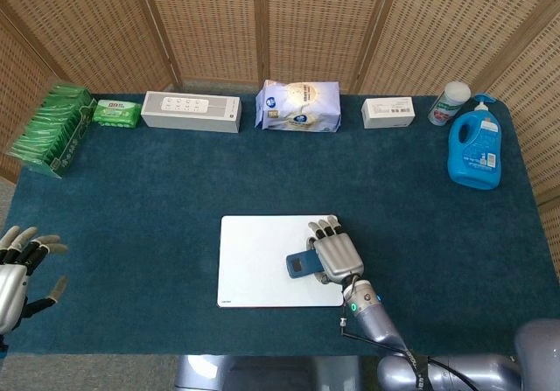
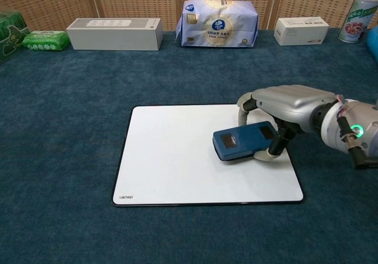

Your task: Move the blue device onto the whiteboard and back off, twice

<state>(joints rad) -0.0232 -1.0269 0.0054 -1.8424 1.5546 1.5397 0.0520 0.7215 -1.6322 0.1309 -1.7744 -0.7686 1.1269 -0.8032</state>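
Observation:
The blue device (image 2: 241, 142) (image 1: 300, 264) is a flat blue slab with two dark patches. My right hand (image 2: 282, 110) (image 1: 335, 253) grips it from above, over the right half of the whiteboard (image 2: 177, 157) (image 1: 258, 260). Whether the device rests on the board or hovers just above it I cannot tell. My left hand (image 1: 19, 268) shows only in the head view, at the table's near left corner, fingers spread and holding nothing.
Along the far edge stand green packets (image 1: 52, 129), a green wipes pack (image 1: 115, 112), a white power-strip box, a tissue pack (image 1: 298, 106), a small white box (image 1: 388, 111), a canister (image 1: 449, 103) and a blue detergent bottle (image 1: 473, 150).

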